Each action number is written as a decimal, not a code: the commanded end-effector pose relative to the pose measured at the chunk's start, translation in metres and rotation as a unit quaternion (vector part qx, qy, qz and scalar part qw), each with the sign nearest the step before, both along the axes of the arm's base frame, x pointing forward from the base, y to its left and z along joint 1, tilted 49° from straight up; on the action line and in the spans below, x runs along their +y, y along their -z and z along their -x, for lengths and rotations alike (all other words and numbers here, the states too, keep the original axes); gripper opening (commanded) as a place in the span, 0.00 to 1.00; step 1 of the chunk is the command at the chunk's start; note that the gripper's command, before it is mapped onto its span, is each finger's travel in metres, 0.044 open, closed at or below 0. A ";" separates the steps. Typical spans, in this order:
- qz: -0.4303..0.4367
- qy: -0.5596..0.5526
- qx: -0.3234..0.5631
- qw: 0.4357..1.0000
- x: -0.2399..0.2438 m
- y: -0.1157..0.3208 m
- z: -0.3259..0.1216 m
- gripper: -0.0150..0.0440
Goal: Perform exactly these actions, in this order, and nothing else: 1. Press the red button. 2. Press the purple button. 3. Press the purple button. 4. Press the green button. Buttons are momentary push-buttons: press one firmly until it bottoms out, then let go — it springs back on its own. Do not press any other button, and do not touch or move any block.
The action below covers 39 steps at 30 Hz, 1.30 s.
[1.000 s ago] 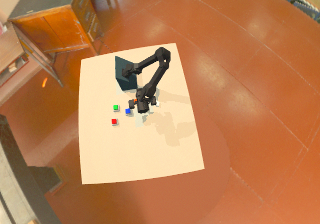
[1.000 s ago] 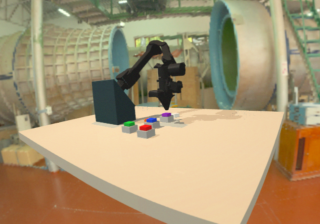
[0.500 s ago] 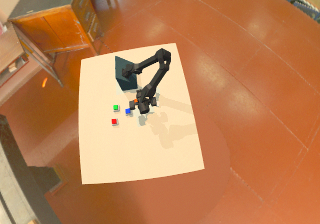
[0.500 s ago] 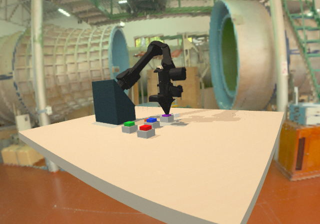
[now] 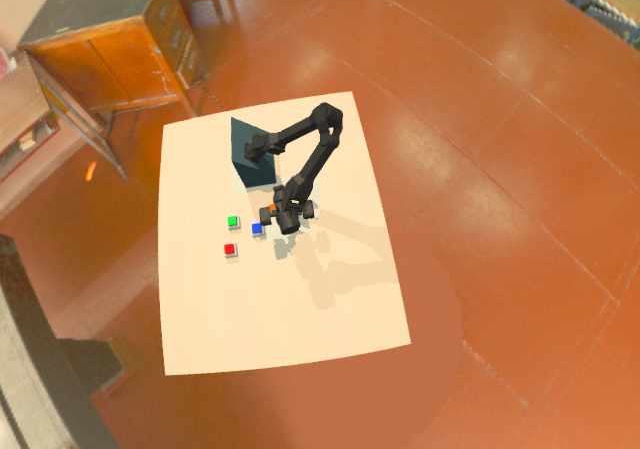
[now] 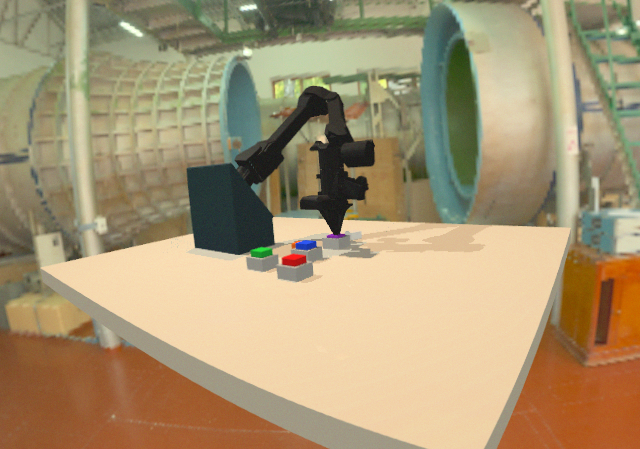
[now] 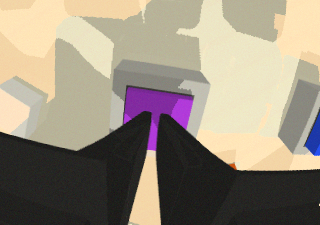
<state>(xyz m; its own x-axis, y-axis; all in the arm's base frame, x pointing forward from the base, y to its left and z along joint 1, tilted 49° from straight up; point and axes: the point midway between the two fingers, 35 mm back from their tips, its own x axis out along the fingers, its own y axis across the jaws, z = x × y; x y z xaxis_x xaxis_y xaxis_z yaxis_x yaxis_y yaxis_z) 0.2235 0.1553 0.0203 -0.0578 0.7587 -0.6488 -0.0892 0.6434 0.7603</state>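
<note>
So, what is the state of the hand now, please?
Hand: closed, holding nothing; its tips are down on the purple button.

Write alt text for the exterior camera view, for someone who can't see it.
A black robot arm points its shut hand straight down, tip on the purple button on a pale table. Nearer the camera sit blue, green and red buttons on grey bases, with a sliver of orange behind the blue. The arm is mounted on a dark teal block, in an industrial hall.
</note>
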 end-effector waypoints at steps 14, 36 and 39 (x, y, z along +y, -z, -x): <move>0.004 0.000 0.003 1.000 -0.067 -0.055 -0.005 0.29; 0.010 0.000 0.002 1.000 -0.217 0.099 0.008 0.29; 0.009 0.000 0.002 1.000 -0.218 0.101 0.010 0.29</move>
